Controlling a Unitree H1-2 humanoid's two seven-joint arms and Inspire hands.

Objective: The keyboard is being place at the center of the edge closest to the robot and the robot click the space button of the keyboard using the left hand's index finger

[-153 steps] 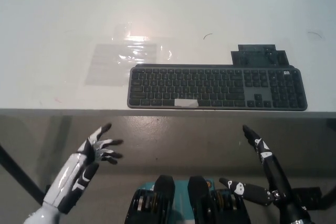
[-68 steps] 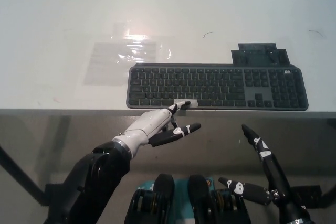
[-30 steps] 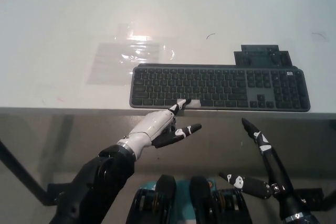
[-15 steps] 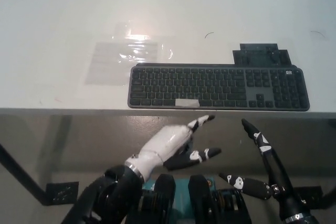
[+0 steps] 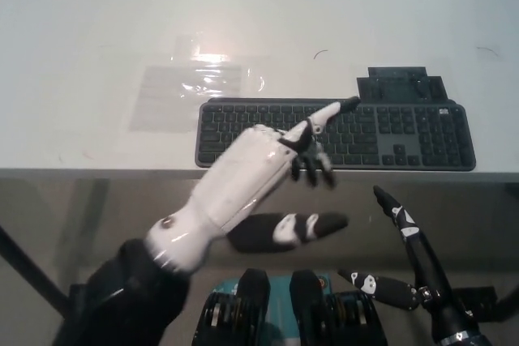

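Poising my empty left hand (image 5: 251, 172), forefinger out, over the mid-frame keyboard (image 5: 405, 131), I reckon it next opens and draws back to the lower left; splayed right hand (image 5: 415, 250) rests lower right.

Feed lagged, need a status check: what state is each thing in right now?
Dark grey flat keyboard: flat on white table, by its near edge.
White left robot hand: raised over the keyboard, pointing, holding nothing.
Black right robot hand: open, resting below the table edge.
Clear plastic sheet: lying flat.
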